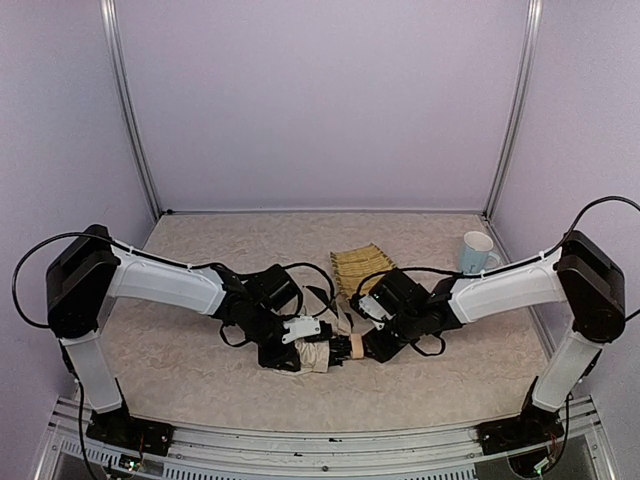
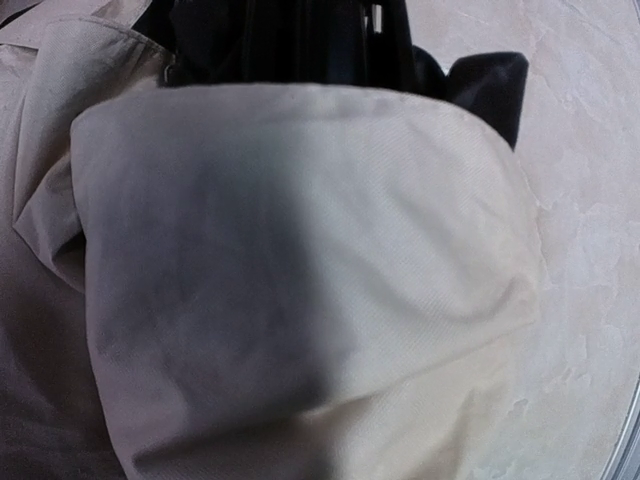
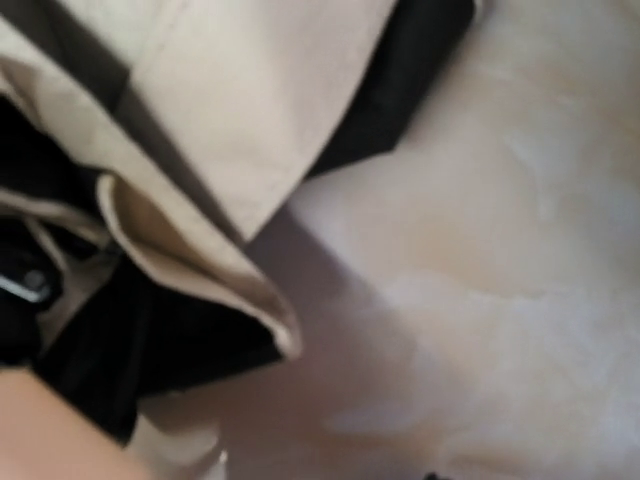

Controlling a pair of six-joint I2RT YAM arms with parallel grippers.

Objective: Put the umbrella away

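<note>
Mid-table: L tool [image 1: 300,352], R tool [image 1: 367,346] at umbrella [image 1: 320,357], opening can't tell; basket [image 1: 358,268], mug [image 1: 476,252] behind.

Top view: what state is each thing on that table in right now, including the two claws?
umbrella: collapsed, fabric bunched, lying on the table between the two grippers.
left gripper: at the umbrella's fabric; jaws hidden.
right gripper: at the umbrella's other end; jaws hidden.
woven tray: lying flat, behind the umbrella.
mug: upright, back right.
</note>
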